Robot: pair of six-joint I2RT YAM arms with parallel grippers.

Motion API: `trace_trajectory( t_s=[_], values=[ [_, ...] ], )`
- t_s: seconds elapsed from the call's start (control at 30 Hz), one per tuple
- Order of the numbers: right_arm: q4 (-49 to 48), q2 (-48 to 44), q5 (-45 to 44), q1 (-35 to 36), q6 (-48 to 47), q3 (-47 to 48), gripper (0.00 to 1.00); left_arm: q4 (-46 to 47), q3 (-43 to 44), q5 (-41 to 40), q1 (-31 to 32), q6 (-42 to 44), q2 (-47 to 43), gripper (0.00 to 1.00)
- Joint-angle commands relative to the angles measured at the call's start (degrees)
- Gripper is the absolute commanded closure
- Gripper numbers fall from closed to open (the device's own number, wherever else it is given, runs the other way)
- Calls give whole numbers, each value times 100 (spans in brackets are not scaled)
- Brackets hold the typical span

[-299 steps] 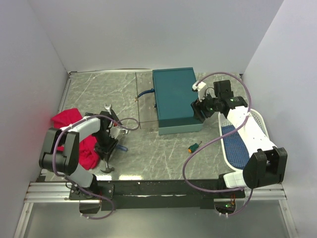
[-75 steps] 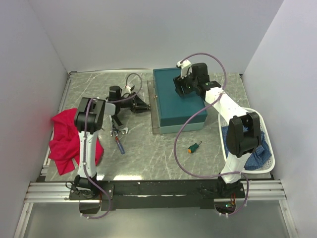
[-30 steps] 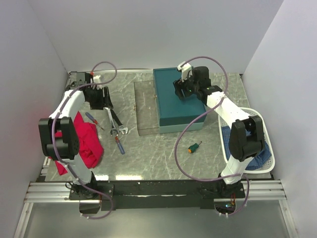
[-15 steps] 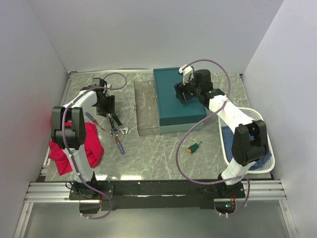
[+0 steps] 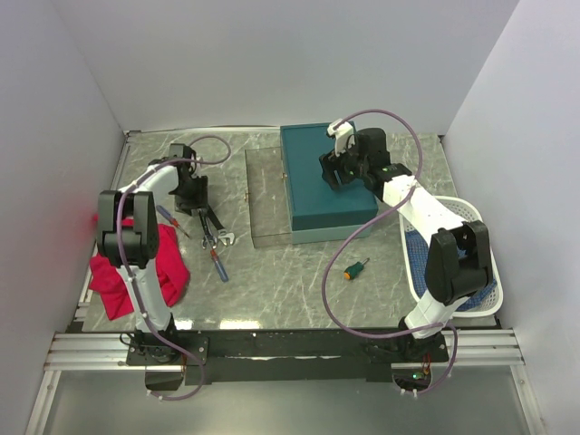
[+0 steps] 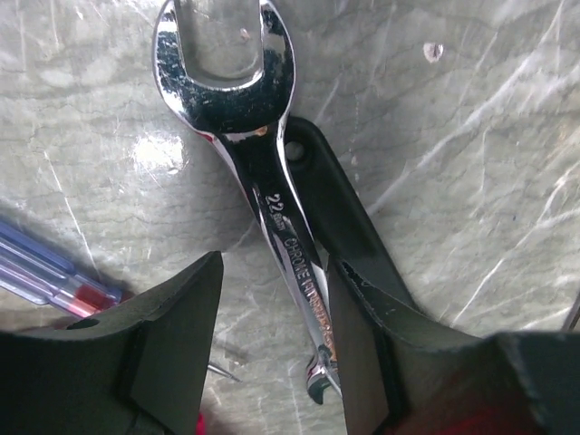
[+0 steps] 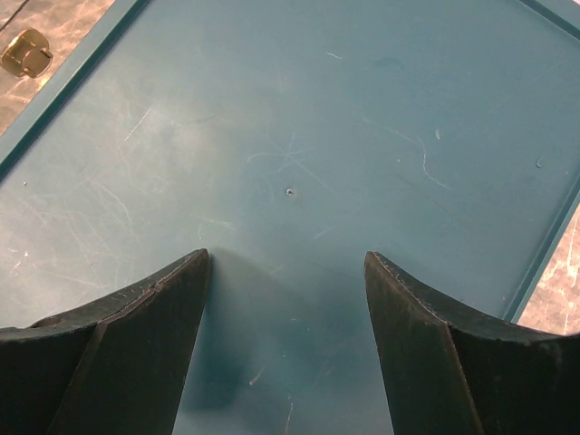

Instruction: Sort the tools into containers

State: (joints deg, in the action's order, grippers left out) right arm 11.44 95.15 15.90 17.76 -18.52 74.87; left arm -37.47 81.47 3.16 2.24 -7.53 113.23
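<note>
You have a grey marbled table (image 5: 299,272) carrying a teal box (image 5: 317,195) at the far edge and a white basket (image 5: 413,276) along the right edge. A red cloth (image 5: 149,272) lies by the left edge, with wrenches (image 5: 216,234) beside it. A stubby screwdriver (image 5: 355,269) lies alone toward the near edge.

Left arm (image 5: 136,192) is shown folded up from its base, with the forearm turned inward. The left gripper (image 5: 193,192) is pointed straight down, and its fingers (image 6: 172,317) are spread apart. Right arm (image 5: 415,205) is stretched forward and inward. The right gripper (image 5: 333,170) is angled down, and its two dark fingers (image 7: 136,335) are set wide apart.
</note>
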Motion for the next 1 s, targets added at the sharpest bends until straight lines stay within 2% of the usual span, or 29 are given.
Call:
trace_trajectory(
  t_s=[0.0,0.1,0.17,0.2,0.3,0.47,0.5,0.67,0.97],
  values=[
    [904,152,-114,61,-178,-87,23,-225,238,273,-75,313,-195,45],
    [912,135,-122,70,-187,-122,23,-391,36,475,-171,690,-617,41],
    [904,126,-122,61,-213,-157,23,-488,-96,47,-206,691,-855,39],
    [912,117,-114,61,-204,-183,23,-820,-70,27,-372,691,-855,38],
    [904,117,-61,61,-195,-227,22,-1051,-43,-79,-584,262,-785,37],
    [930,170,-17,61,-160,-131,22,-823,-9,-298,-637,-81,-750,38],
    [939,161,-26,61,-160,-122,22,-797,9,-585,-663,-152,-750,38],
    [912,56,-78,61,-222,-236,22,-709,132,-518,-918,-231,-487,36],
    [895,-102,-131,61,-248,-385,22,-568,649,-518,-962,-469,392,37]
  ],
)
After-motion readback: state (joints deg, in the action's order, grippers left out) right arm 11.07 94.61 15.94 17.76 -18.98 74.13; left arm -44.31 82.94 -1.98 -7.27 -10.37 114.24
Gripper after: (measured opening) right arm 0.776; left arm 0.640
